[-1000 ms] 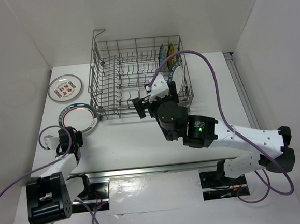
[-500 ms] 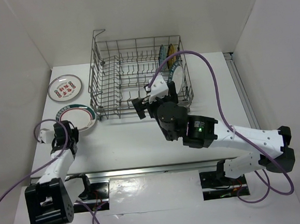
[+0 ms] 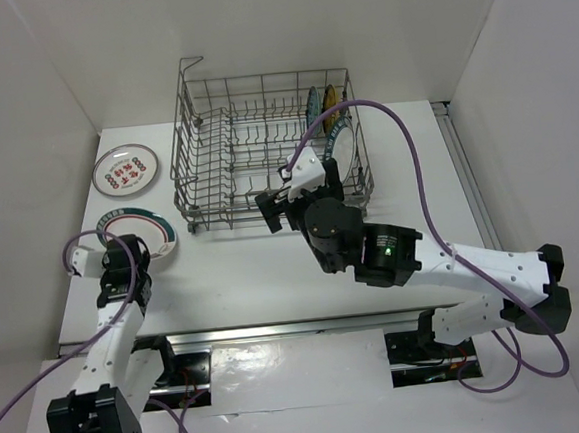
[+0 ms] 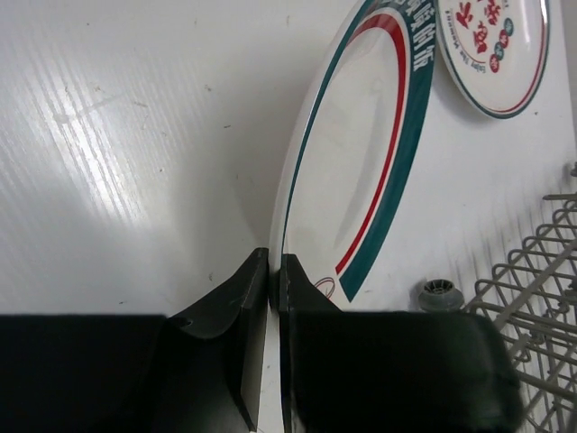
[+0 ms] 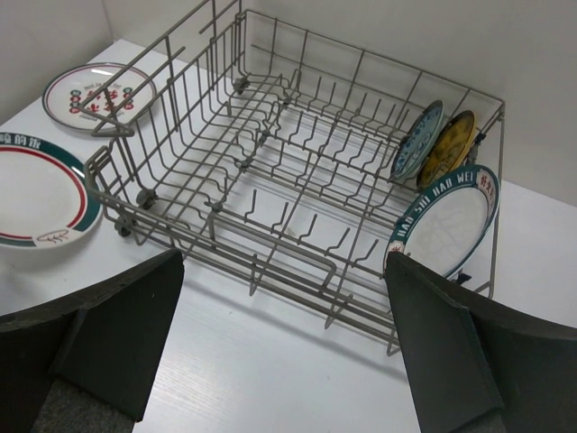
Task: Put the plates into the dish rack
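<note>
Left gripper (image 4: 273, 263) has dragged round teal-rimmed plate (image 4: 352, 153) leftward.

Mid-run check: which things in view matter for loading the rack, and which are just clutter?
Job: dish rack, teal-rimmed plate pinched by left gripper, red-marked plate, blue-lettered plate, yellow plate, teal-patterned plate.
Lying about: purple cables, metal rail.

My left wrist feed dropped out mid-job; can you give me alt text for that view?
The left hand is pinched shut on the near rim of the teal-rimmed white plate, with the white table behind it. The red-marked plate lies beyond at upper right, and a corner of the grey dish rack shows at lower right.
</note>
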Available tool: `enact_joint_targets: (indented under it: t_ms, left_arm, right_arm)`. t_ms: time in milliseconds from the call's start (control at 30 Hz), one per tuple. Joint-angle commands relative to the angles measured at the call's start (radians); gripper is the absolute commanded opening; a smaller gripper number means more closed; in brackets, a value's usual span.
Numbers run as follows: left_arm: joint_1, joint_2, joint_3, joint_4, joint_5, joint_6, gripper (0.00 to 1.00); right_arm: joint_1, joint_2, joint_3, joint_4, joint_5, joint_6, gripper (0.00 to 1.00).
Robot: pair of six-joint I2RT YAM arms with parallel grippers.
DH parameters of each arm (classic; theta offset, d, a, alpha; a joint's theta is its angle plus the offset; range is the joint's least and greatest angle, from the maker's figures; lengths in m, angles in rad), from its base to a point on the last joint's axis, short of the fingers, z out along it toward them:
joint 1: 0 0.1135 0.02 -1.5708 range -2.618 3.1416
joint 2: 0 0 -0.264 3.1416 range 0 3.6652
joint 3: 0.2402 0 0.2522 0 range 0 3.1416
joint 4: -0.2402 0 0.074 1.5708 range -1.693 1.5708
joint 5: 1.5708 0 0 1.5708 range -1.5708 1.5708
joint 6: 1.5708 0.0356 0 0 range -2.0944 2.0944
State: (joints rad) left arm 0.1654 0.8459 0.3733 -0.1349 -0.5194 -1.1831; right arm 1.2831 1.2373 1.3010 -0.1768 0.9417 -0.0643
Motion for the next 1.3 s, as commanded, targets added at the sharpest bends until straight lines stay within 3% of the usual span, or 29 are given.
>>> enact_joint_targets:
  t_ms: [0,400,700,800,933,967,1033,1067,1167,1200,1267]
  left_arm:
    - [-0.02,-0.067,0.071,0.014,-0.07,0.034,0.0]
    - [-0.038,-0.079,0.219,-0.057,-0.039,0.043,0.0]
    - [-0.118,-0.162,0.459,-0.144,-0.172,0.171,0.0]
    - [-0.118,-0.182,0.524,-0.117,-0.147,0.258,0.0]
    - [-0.118,-0.218,0.599,-0.092,-0.073,0.356,0.0]
    - [-0.118,-0.219,0.614,-0.092,-0.05,0.379,0.0]
    - [-0.127,-0.228,0.65,-0.054,0.048,0.447,0.0]
    - [-0.127,-0.228,0.661,-0.04,0.091,0.467,0.0]
    - [-0.15,-0.228,0.69,0.027,0.292,0.531,0.0]
    - [-0.161,-0.228,0.69,0.047,0.397,0.542,0.0]
    - [-0.173,-0.219,0.7,0.063,0.47,0.542,0.0]
  right_arm:
    - [0.009,-0.032,0.001,0.002,0.002,0.021,1.0]
    - [0.009,-0.052,0.001,-0.018,0.011,0.021,1.0]
    - [-0.082,-0.039,0.014,-0.014,-0.069,0.061,1.0]
    - [-0.21,-0.026,0.017,0.025,-0.225,0.08,1.0]
    - [-0.451,0.045,0.11,0.036,-0.599,0.152,1.0]
    - [-0.541,0.056,0.119,0.058,-0.78,0.165,1.0]
    - [-0.622,0.079,0.119,0.147,-0.982,0.213,1.0]
    - [-0.663,0.088,0.119,0.187,-1.208,0.228,1.0]
    - [-0.789,0.151,0.129,0.351,-1.571,0.329,1.0]
    - [-0.81,0.163,0.129,0.399,-1.621,0.38,1.0]
    - [-0.811,0.183,0.118,0.511,-1.69,0.414,1.0]
